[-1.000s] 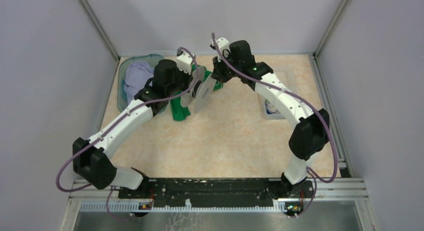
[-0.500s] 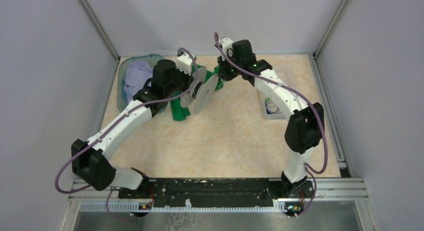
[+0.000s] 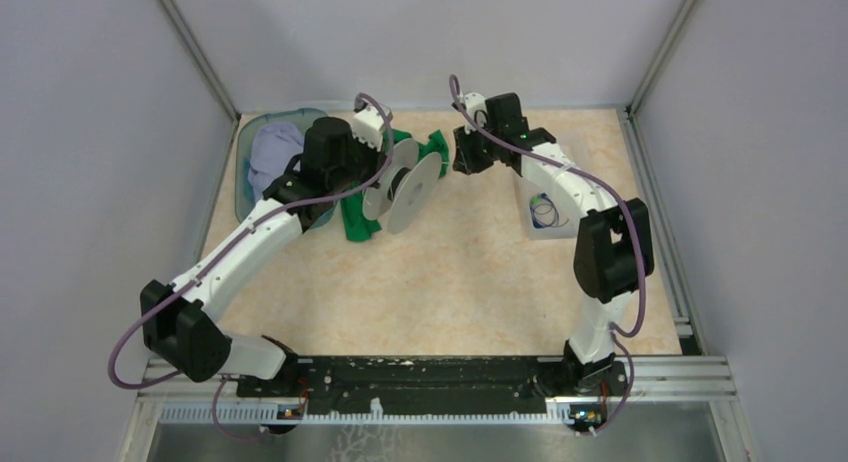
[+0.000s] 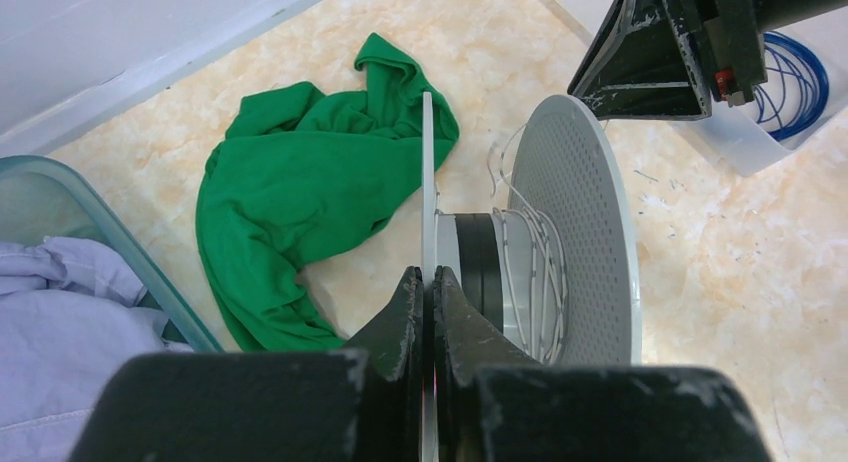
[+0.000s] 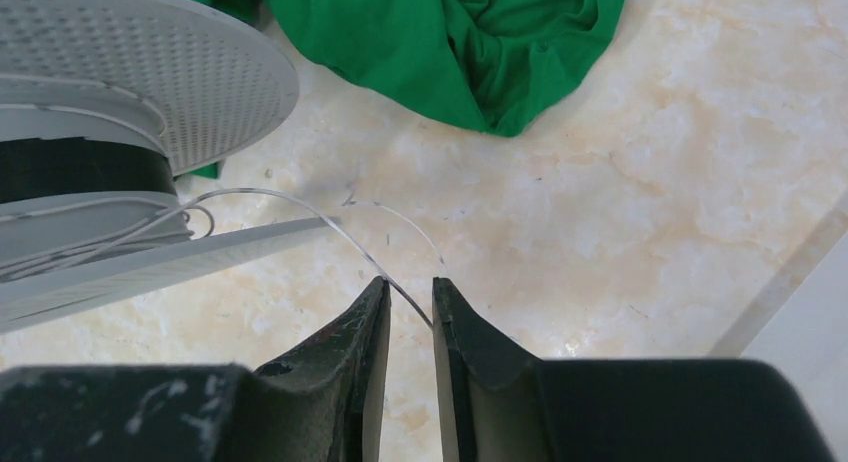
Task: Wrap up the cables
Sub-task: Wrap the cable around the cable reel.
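Right wrist: claw straddles hair-thin cable beside spool

The right claw (image 5: 410, 284) stands a sliver apart, the whitish cable (image 5: 300, 204) running into the gap; no firm pinch shows. From there the strand arcs to the spool (image 5: 150, 72), its flange clamped in the left claw (image 4: 428, 282) above the table (image 5: 620, 212). Light, springy and probably slippery, the wire looks best taken near its free end. A blue cable (image 4: 805, 82) lies coiled in a clear tub (image 4: 730, 142) nearby.

open tabletop (image 3: 440, 282) across near and middle. far left blocked by tub (image 3: 240, 172), green cloth (image 3: 357, 220), raised spool (image 3: 405, 187); narrow gap to right gripper (image 5: 410, 287); clear tray (image 3: 545, 232) far right.
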You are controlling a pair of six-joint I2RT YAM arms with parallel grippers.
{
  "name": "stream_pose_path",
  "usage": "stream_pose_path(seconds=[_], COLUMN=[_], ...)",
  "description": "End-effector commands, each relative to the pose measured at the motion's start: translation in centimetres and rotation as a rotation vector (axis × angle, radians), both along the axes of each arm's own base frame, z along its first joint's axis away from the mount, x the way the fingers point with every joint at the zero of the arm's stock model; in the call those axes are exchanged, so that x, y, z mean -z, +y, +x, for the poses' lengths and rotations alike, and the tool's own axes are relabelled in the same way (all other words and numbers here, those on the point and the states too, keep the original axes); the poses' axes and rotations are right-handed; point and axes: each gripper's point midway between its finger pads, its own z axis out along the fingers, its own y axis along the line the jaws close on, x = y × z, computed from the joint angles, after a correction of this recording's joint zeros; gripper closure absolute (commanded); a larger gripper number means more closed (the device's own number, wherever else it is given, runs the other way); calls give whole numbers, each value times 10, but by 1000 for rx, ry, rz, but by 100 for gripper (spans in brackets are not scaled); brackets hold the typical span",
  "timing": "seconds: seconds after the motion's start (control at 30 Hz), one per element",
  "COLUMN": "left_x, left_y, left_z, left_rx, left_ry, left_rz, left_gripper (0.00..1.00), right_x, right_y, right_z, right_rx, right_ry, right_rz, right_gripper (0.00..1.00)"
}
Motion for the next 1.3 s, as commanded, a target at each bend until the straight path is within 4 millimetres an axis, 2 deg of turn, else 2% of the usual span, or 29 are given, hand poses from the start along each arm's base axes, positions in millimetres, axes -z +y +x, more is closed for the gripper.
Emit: stream_pose_path(seconds=[0.0,0.33,0.57,0.83,1.17,1.27], left_x=[-64,-76,-84,-86,-91,-95], left_y=[-5,-11,-5,-4,0,5], left_z=[-4,-11,-10,-9,-5,1], left_rx=[31,100,88,90,68,28], left_ry=[-107,-61,-37,-28,-19,-3], left_rz=[-120,-201,-252,-267,-299,-335], left_gripper=[100,100,100,100,100,100], right_x=[-13,0,11,8,13,19], right_y=[-4,-10,-24,-30,-29,-28], right_z=[8,8,10,9,9,5], right_rx=[-32,-59,-26,-9,4,-5], right_ry=[-52,-73,-73,-83,-70,-47], right_rz=[62,84,101,122,136,139], right_gripper=[76,75,76,74,99,100])
